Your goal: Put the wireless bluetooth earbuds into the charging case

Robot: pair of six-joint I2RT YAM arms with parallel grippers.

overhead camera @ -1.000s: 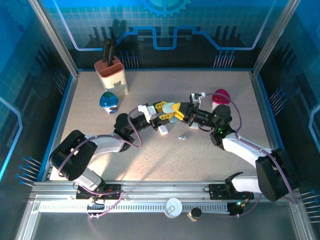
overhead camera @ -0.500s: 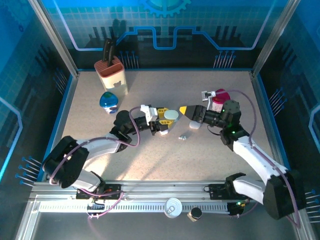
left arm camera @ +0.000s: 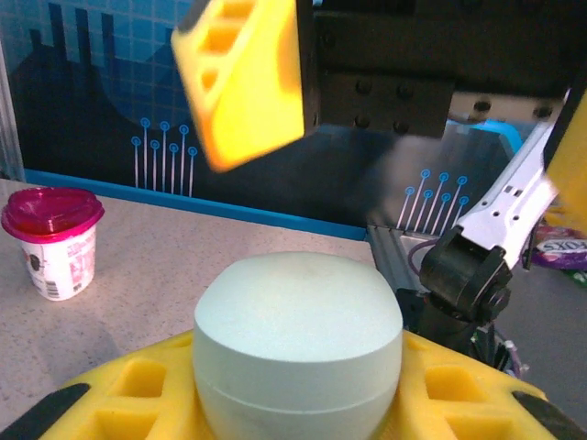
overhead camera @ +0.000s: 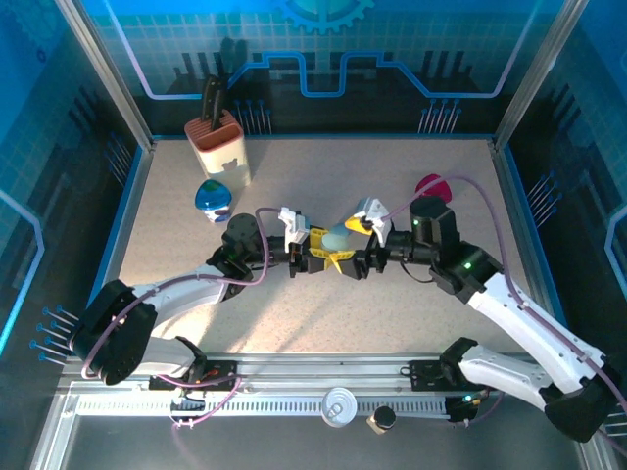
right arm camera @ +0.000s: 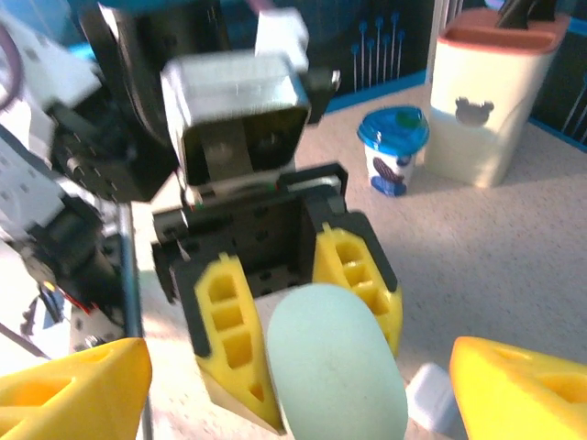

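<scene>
Our right claw has opened wide, empty, beside the case; our left claw clamps it. We judge lid-opening next.

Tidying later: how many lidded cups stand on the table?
2: a blue cup beside the knife block, a pink cup behind the right arm. Arms may hide more.

The right gripper, earlier closed against the mint charging case, has been pulled off toward 3 o'clock, spread wide, and brought back toward 9 o'clock, its fingers now set either side of the case. The left gripper, the case clamped in it, has been carried slightly toward 5 o'clock.
</scene>
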